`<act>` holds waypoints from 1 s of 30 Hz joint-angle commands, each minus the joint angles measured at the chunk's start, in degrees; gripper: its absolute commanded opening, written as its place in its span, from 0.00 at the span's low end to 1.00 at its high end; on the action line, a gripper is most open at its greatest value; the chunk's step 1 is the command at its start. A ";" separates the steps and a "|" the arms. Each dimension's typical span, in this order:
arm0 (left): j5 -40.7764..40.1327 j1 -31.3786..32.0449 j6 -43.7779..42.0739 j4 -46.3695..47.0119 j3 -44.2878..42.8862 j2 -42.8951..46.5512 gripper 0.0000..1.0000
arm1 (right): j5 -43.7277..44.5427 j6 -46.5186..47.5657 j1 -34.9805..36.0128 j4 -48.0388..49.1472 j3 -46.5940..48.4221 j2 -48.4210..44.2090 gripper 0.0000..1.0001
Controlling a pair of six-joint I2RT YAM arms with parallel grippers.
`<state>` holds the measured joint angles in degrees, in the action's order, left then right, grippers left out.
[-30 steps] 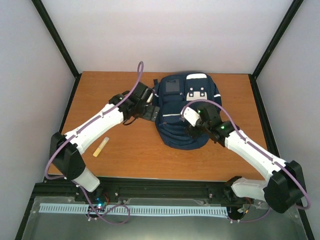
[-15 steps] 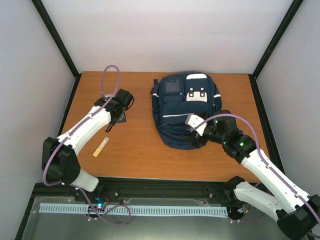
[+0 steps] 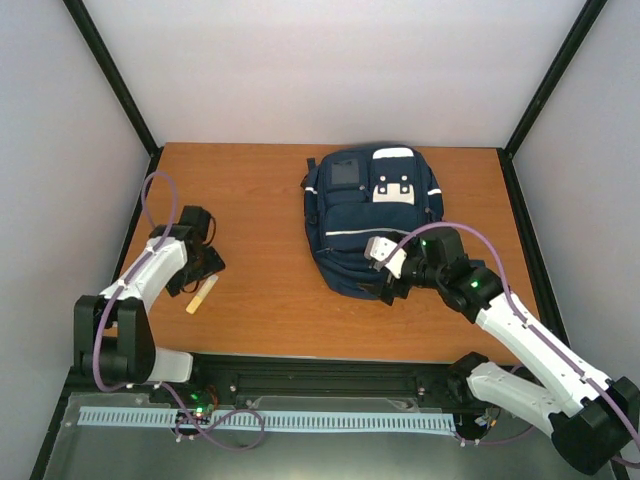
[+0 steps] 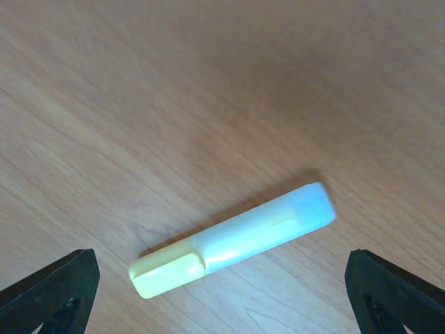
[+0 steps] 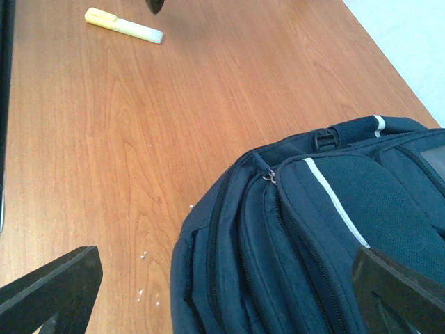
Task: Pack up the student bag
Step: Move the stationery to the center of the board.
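Wood-grain tabletop (image 3: 260,190) is bearing the soft navy fabric student bag (image 3: 360,220) while the folded left gripper (image 3: 205,270) is hovering spread over a slim yellow highlighter (image 4: 233,240) and the right gripper (image 3: 385,285) is gaping at the bag's near edge.

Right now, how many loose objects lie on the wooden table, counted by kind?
student bag, navy: 1
highlighter, yellow: 1
Total: 2
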<state>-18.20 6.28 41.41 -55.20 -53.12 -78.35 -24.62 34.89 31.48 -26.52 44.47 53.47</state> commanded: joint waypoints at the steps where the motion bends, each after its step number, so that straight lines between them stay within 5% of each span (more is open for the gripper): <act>1: 13.86 -5.05 2.71 7.98 4.85 1.33 1.00 | -3.48 1.40 -0.37 0.86 -1.63 -1.75 1.00; 15: 13.44 -6.04 4.03 14.04 10.92 -0.20 1.00 | -4.99 3.17 -0.37 -2.08 -0.35 0.96 1.00; 30: 26.36 -0.90 4.87 23.68 8.39 -9.94 1.00 | -5.09 2.96 -0.64 -2.39 -0.26 2.86 1.00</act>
<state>2.37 1.91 46.26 -36.14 -43.86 -84.14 -28.75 37.71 31.38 -28.80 43.68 56.05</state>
